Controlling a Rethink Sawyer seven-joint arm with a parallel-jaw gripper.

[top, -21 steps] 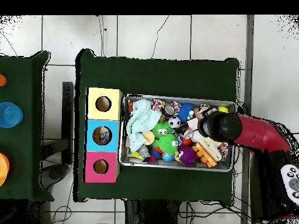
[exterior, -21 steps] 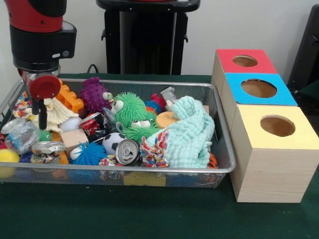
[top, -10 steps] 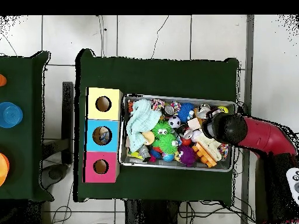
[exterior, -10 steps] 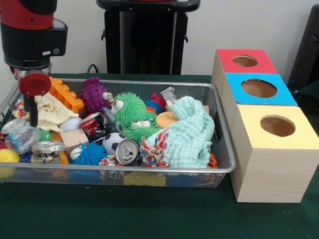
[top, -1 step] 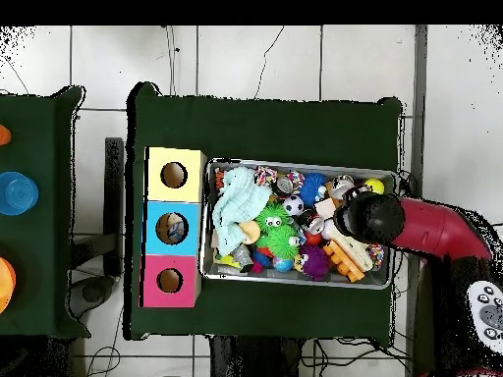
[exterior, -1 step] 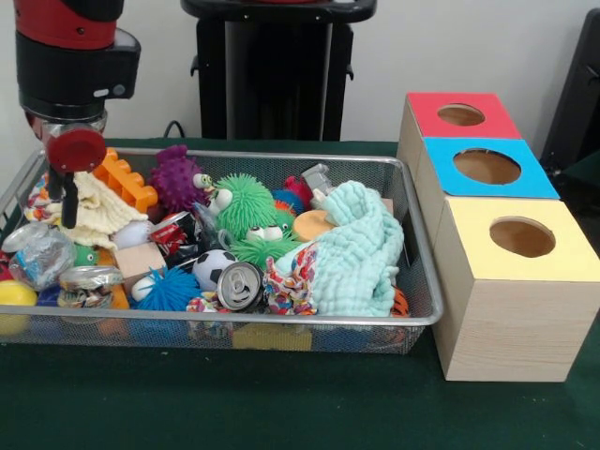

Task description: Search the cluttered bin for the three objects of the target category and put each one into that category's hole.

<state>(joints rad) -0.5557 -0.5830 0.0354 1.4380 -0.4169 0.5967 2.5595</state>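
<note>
- My pincer (exterior, -1 step: 68, 202) hangs over the cream cloth (exterior, -1 step: 98, 214) at the far end of the bin (exterior, -1 step: 412, 314) from the boxes. I cannot tell if it grips.
- It slid back a little toward the cloth, but nothing is lifted.
- The three holes wait; the yellow box (exterior, -1 step: 511, 281) sits nearest the bin.

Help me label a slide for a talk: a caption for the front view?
Sawyer gripper poised over a wire bin of cluttered toys, beside three colour-topped sorting boxes.
</note>
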